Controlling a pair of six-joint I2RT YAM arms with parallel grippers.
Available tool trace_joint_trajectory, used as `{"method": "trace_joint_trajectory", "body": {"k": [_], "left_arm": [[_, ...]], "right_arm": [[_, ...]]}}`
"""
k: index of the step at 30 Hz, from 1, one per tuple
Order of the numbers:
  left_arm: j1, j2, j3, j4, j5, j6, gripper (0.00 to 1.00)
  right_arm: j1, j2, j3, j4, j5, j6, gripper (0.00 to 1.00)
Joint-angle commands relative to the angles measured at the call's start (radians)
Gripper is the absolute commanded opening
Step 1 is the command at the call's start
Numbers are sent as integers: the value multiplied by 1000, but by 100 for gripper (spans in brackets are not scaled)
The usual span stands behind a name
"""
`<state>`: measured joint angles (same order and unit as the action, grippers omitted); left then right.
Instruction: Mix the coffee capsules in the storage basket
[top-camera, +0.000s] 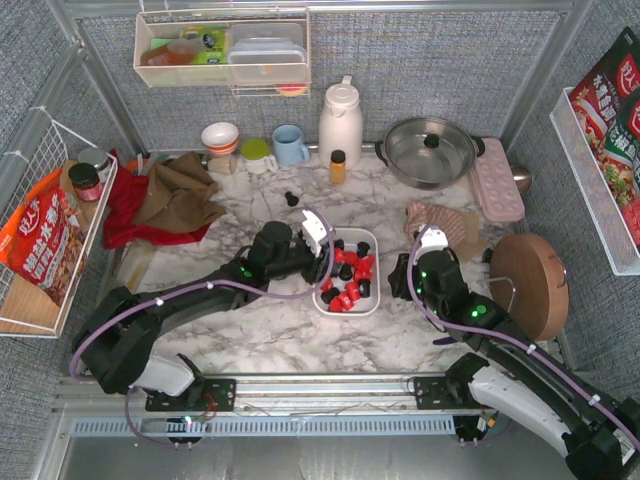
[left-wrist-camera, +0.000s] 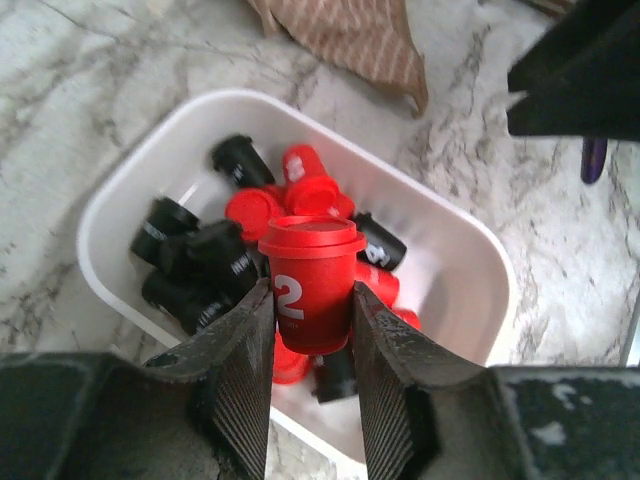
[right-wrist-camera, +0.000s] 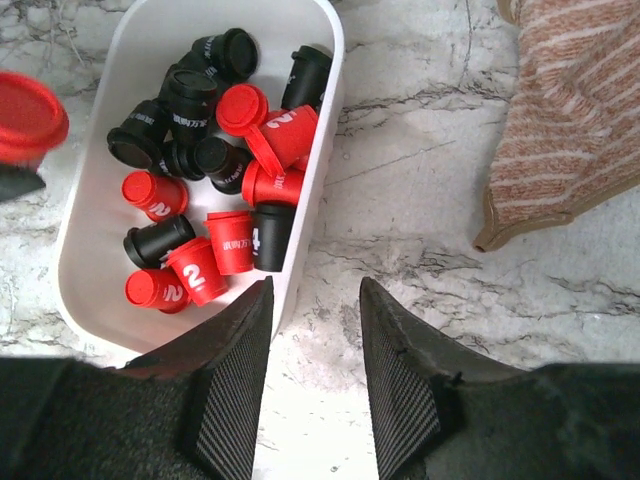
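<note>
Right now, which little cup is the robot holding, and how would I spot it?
Find the white storage basket in the middle of the marble table, full of red and black coffee capsules. The left gripper reaches over it. The held capsule is red with a white 2, and it alone is pinched upright between black fingers; the rest lie loose.

A shallow white tray (right-wrist-camera: 88, 238) with rounded corners holds a loose jumble of red and black coffee pods (right-wrist-camera: 215, 165), most lying tipped over. One red pod (left-wrist-camera: 312, 290), marked 2, is held upright above it.
</note>
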<state>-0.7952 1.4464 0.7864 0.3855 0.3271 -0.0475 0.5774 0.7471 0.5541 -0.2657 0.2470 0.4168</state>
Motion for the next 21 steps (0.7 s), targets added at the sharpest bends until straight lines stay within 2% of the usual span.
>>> {"method": "trace_joint_trajectory", "body": {"k": [1,4,7,9,11,14,21], "left_arm": [[-50,-33,-48,-62,-72,13,43],[-55,-38,-75,-30,-101,-19,52],[-53,-40,-73,-3,-179,-46,69],[-54,-36,-55,9,-221,-63,74],[-53,-30,-28,13,-267,-75,77],[-30,-16,16,3,-442,-133,80],[165,172,222,-145,-653,-375,78]], "right_arm": [[1,3,-9,10,1,-2,45],[1,17,-9,15,-17,8,47],[1,22,-2,8,-31,8,51],[1,19,2,0,-31,-1,53],[1,11,3,-9,-22,-12,55],[1,-5,4,-17,-11,-25,55],[0,-19,-2,-16,6,-44,55]]}}
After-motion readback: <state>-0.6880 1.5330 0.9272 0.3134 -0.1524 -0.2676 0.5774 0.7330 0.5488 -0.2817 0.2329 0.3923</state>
